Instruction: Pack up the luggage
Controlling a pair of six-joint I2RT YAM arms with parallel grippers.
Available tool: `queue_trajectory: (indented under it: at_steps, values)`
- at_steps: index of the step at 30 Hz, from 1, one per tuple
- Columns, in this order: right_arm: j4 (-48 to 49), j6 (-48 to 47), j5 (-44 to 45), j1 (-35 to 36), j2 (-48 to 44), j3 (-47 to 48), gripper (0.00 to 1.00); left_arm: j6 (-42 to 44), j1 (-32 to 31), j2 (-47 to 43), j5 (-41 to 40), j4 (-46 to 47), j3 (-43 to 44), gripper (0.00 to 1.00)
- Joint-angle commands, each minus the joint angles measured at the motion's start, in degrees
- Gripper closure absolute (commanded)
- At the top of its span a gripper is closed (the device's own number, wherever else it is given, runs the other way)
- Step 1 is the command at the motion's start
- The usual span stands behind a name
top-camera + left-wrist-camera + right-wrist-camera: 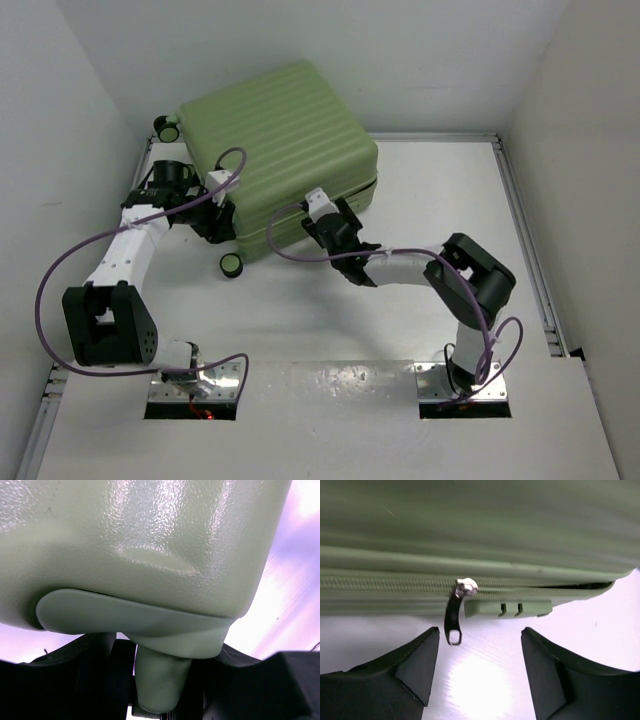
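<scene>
Black fingers (415, 665) of the right gripper (480, 647) fill the bottom of the right wrist view. They stand well apart with bare white table (600, 630) between them, and they hold nothing. Just beyond the left fingertip, a dark zipper pull (452, 622) hangs from a silver slider (465, 587) on the partly open zip. Beyond the gap and nearer the right finger, a small green lock block (508, 608) juts from the seam. Past the right finger the seam gapes a little.

The luggage (285, 150) lies flat on the table with its shell shut and its ribbed side up. It sits straight ahead of both sets of fingers, and its front edge faces the right gripper.

The left gripper (212, 218) is up against the luggage's left side, near a black wheel (231, 264). In the left wrist view a rounded green corner looms just above the fingers. A green wheel mount (157, 680) drops between dark shapes on either side. I cannot tell whether those fingers clamp it or only flank it.
</scene>
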Motion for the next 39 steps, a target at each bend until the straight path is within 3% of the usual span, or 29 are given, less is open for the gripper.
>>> queue_trajectory:
  at_steps: [1,7,13,14,15,20,23,26,32,39]
  values:
    - [4.9,-4.3,5.7,1.9,2.4,4.5,0.33,-7.4,1.9,2.5,-10.1,5.0,-2.3,1.0]
    - [3.8,-4.0,4.6,1.9,5.3,7.1,0.33,-7.4,2.4,2.5,-10.1,5.0,-2.3,1.0]
    - [4.6,-5.8,7.1,-0.5,7.4,8.2,0.72,-7.4,2.4,3.1,-10.6,5.0,-1.8,1.0]
    - [5.8,-6.5,7.4,-1.0,7.4,7.8,0.91,-7.4,2.4,3.1,-10.6,5.0,-1.8,1.0]
    - [5.9,-6.6,7.1,-2.0,6.9,7.6,1.0,-7.4,2.4,3.1,-10.6,5.0,-1.8,1.0]
    - [6.7,-5.0,-0.7,-6.6,0.0,1.7,1.0,-7.4,2.4,3.6,-10.6,5.6,-1.8,1.0]
    - [0.8,1.4,-11.4,-11.3,-4.4,-1.3,1.0,-7.4,2.4,3.6,-10.6,5.6,-1.8,1.0]
    - [-6.6,8.5,-29.6,-17.9,-6.5,-0.7,1.0,-7.4,2.4,4.1,-10.6,5.6,-1.8,1.0]
    - [-6.1,16.5,-46.7,-24.6,-4.1,1.8,1.0,-7.4,2.4,4.1,-10.6,6.1,-1.8,1.0]
    - [-2.9,23.0,-57.2,-28.5,-2.2,2.6,1.0,-7.4,2.4,3.1,-11.2,6.1,-2.3,1.0]
